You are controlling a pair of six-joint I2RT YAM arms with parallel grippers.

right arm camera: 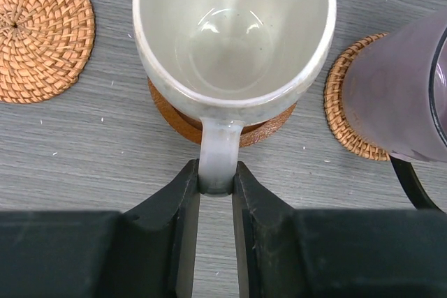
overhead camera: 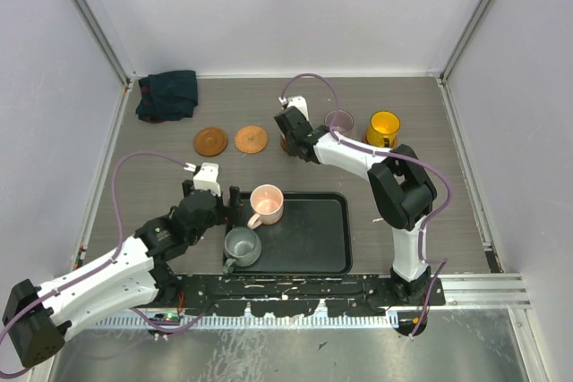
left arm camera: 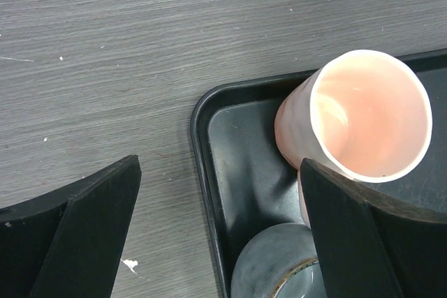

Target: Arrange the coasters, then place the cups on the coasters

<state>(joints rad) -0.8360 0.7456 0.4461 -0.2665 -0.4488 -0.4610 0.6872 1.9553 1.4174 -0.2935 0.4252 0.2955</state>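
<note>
Our right end effector (right arm camera: 216, 181) pinches the handle of the glossy cream-white cup (right arm camera: 234, 33), which stands on a dark coaster (right arm camera: 180, 122).

The tray (overhead camera: 313, 239) is black. There is a pink mug (overhead camera: 267, 204), a grey-green mug (overhead camera: 242, 246), a yellow mug (overhead camera: 383, 128), a mauve mug (overhead camera: 339, 121) and a cream-white mug (right arm camera: 234, 40). The woven coaster (right arm camera: 42, 33) is orange-brown and the cloth (overhead camera: 167, 96) dark teal.
</note>
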